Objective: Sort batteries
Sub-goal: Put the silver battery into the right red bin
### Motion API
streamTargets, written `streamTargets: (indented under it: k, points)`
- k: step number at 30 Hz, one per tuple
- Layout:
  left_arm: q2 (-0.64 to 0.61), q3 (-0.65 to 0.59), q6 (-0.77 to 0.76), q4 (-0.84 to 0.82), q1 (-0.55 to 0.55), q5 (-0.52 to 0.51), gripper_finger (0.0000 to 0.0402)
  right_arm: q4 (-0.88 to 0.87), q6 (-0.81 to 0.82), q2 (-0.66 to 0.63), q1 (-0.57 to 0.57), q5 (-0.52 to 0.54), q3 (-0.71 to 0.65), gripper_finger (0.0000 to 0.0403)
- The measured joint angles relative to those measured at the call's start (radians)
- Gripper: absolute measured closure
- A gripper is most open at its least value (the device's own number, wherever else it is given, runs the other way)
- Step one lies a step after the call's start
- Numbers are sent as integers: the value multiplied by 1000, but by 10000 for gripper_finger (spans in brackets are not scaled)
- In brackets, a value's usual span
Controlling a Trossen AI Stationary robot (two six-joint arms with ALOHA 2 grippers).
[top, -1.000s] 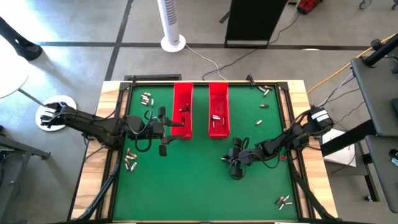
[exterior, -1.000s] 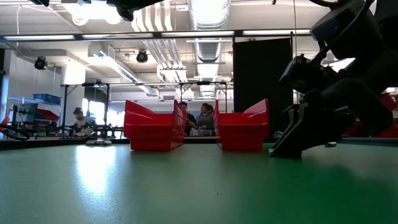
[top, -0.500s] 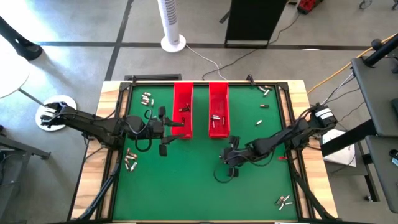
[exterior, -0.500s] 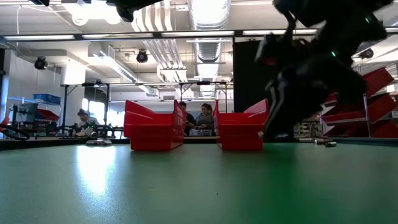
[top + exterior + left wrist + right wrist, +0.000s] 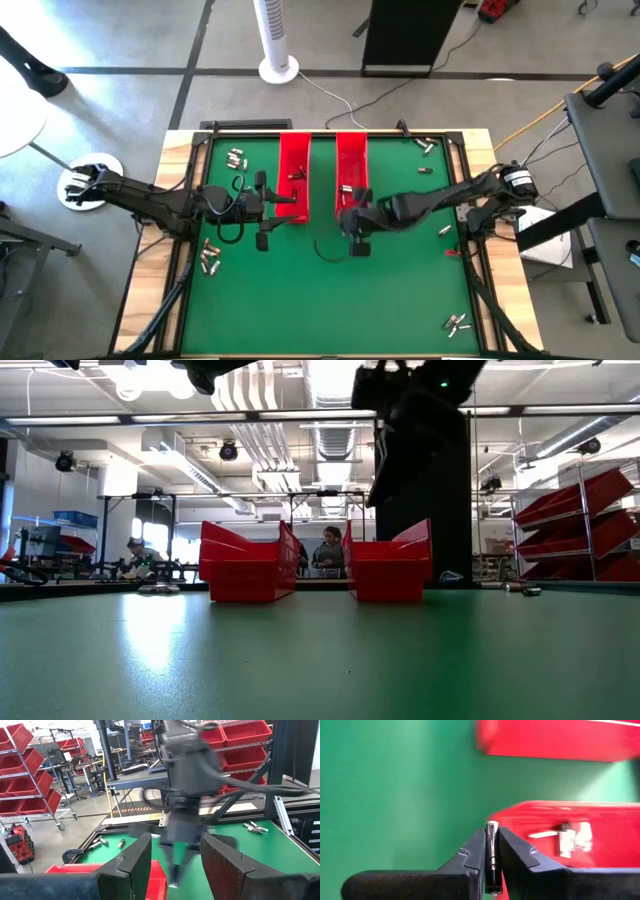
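My right gripper (image 5: 491, 845) is shut on one small silvery battery (image 5: 491, 851). It hovers at the near end of the right red tray (image 5: 351, 160), high above it in the low view (image 5: 415, 420). That tray (image 5: 600, 835) holds a few batteries (image 5: 567, 834). My left gripper (image 5: 175, 855) is open and waits over the near end of the left red tray (image 5: 292, 165). More batteries lie loose on the green mat, in groups by the far-left corner (image 5: 235, 157), the left edge (image 5: 208, 258) and the far-right corner (image 5: 425, 143). My right gripper pinches the battery between its two fingers, with the battery lying along them. Its silvery end (image 5: 491, 826) sticks out just past the fingertips and its dark end sits farther back. The battery is lifted clear, above the mat beside the tray's near end.
Single batteries lie right of the right tray (image 5: 415, 197) and near the right edge (image 5: 445, 230), and a small group by the near-right corner (image 5: 457, 322). A raised frame (image 5: 470, 200) borders the mat. Open green mat (image 5: 330, 300) stretches near the trays. People stand beyond the table (image 5: 328, 550).
My right gripper has risen from the mat in the near-right area. It has swung toward the table's left and far side, ending high over the right tray's near end. My left arm has kept still.
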Motion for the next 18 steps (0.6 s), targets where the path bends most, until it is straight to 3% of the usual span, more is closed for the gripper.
streamTargets:
  k: [6,9,12,18]
  points:
    - [0,0,0,0,0,0,252,-56,-45,1,-167,-1,31,365]
    - [0,0,0,-1,0,0,252,-50,-90,17,-242,-53,32,365]
    - [0,0,0,-5,0,0,252,-60,-93,54,-296,-111,54,365]
    - [0,0,2,-6,0,0,252,-100,-169,140,-365,-124,130,365]
